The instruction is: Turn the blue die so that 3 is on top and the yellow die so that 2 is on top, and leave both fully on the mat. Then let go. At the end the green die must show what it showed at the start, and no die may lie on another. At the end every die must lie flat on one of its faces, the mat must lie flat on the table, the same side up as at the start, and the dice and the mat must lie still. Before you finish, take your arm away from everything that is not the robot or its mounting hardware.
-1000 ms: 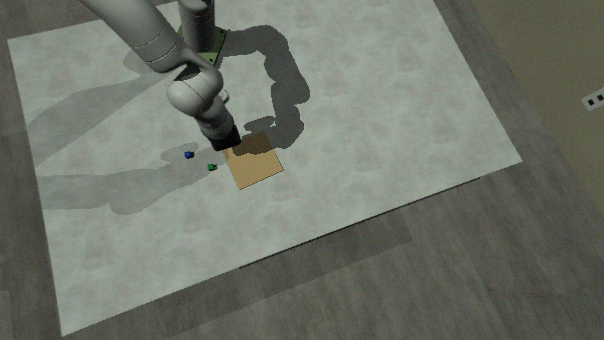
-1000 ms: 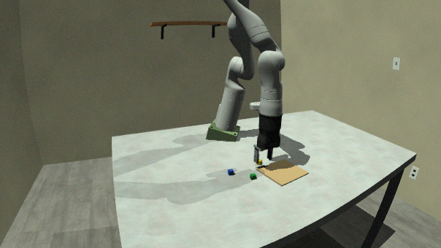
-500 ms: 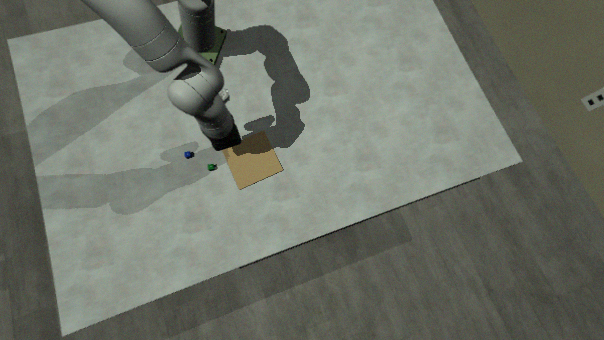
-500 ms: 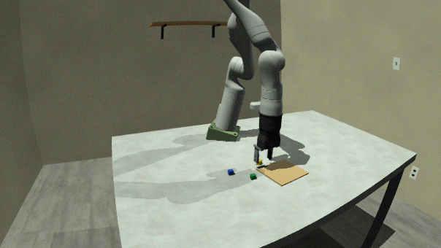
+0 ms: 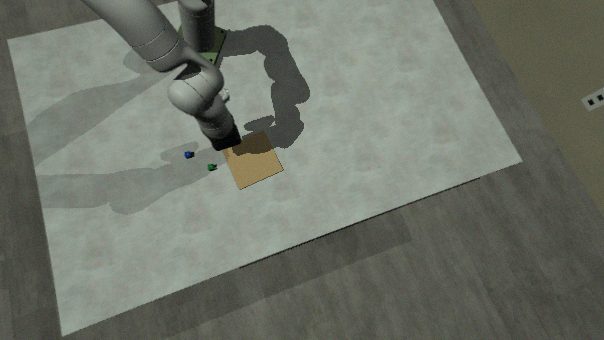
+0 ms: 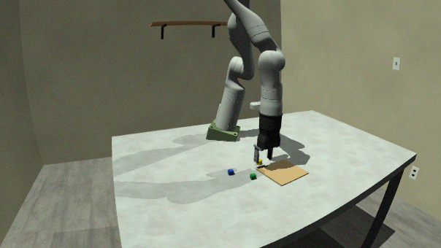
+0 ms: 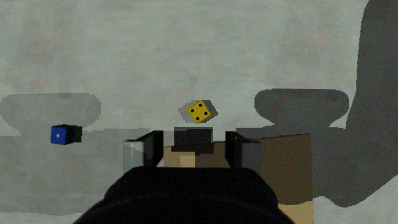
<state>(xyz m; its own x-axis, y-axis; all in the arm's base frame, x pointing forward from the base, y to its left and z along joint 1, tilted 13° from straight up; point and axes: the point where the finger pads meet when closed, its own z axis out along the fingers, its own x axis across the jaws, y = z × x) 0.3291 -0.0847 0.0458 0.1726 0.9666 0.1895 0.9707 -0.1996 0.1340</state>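
A pale grey arm [image 6: 271, 76] of rounded, jointed tubes stands on a green base [image 6: 213, 136], ending in a black wrist section [image 6: 270, 127] with grey-tipped jaws.

The gripper [image 7: 193, 150] is hanging wide open and empty over a corner of the tan mat [image 7: 287, 165]. Just beyond its fingers, the yellow die [image 7: 201, 111] is resting on the grey table [image 7: 200, 45], showing four pips. The blue die [image 7: 62, 134] is lying well off to the left.

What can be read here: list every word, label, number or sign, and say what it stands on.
No printed words, brands or digits are readable.
Yellow die: four pips on the face toward the wrist camera.
Blue die: one pip on the visible face.
Green die: too small to read.
Mat: plain, no marking.
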